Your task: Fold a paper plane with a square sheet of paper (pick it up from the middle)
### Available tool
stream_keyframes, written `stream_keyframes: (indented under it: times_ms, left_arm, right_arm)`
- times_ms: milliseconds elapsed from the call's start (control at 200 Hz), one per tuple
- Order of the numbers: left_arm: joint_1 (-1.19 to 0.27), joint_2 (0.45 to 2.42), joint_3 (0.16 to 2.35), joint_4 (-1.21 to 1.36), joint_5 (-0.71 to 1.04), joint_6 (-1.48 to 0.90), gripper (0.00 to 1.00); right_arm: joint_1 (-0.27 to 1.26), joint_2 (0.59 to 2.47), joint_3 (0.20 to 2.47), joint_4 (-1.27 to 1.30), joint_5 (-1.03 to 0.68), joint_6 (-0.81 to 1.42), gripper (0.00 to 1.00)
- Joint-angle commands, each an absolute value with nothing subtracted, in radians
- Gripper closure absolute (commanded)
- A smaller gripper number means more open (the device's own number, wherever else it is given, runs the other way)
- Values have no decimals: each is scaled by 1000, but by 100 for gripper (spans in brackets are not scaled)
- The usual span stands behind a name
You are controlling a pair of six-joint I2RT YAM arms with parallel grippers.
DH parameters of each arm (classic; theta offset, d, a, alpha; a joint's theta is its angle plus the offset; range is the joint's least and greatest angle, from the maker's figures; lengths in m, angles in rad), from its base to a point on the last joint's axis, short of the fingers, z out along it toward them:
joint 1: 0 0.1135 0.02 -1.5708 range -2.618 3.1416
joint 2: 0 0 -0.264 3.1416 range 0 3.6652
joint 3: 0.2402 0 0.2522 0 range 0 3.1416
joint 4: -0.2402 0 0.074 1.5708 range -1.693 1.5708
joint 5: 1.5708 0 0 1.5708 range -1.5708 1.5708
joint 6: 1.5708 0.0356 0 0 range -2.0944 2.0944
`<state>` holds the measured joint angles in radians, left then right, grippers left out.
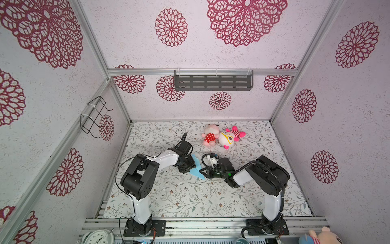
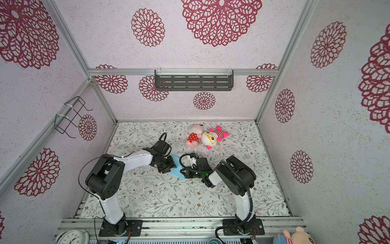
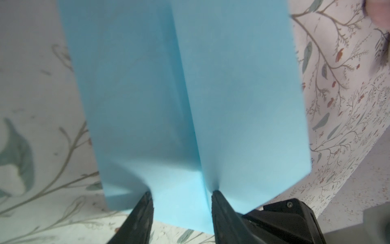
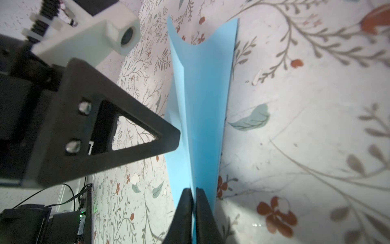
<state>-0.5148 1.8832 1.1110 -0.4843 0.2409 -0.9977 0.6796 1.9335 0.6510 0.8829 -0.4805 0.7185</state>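
Note:
The light-blue sheet of paper (image 1: 198, 169) (image 2: 177, 169) is folded lengthwise into a narrow, plane-like shape with a centre crease, and it rests on the flowered table mid-scene. My right gripper (image 4: 193, 190) (image 1: 203, 171) is shut on one end of its crease. My left gripper (image 3: 181, 195) (image 1: 192, 166) stands part open at the paper's side. Its two fingertips (image 3: 216, 196) are apart and touch the paper's layers (image 3: 190, 95). In the right wrist view a left finger (image 4: 147, 137) presses the side of the folded paper (image 4: 202, 105).
Two pink plush toys (image 1: 210, 137) (image 1: 230, 136) lie at the back of the table (image 1: 190, 200). A dark shelf (image 1: 213, 82) hangs on the back wall and a wire rack (image 1: 95, 117) on the left wall. A clock (image 1: 98, 237) sits below the front rail.

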Motion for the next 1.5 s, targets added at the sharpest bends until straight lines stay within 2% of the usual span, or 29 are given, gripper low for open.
stream_keyframes:
  times_ms: [0, 455, 1021, 1491]
  left_arm:
    - [-525, 1985, 1039, -582, 136, -983, 51]
    - [-523, 1799, 1024, -416, 210, -930, 53]
    - [-523, 1795, 1055, -352, 273, -896, 49]
    - [-525, 1790, 1086, -383, 252, -871, 49]
  right_arm:
    - [672, 1921, 682, 868, -528, 722, 92]
    - [666, 1952, 713, 806, -542, 721, 94]
    - [660, 1971, 734, 786, -581, 720, 93]
    - [660, 1981, 752, 752, -579, 717, 92]
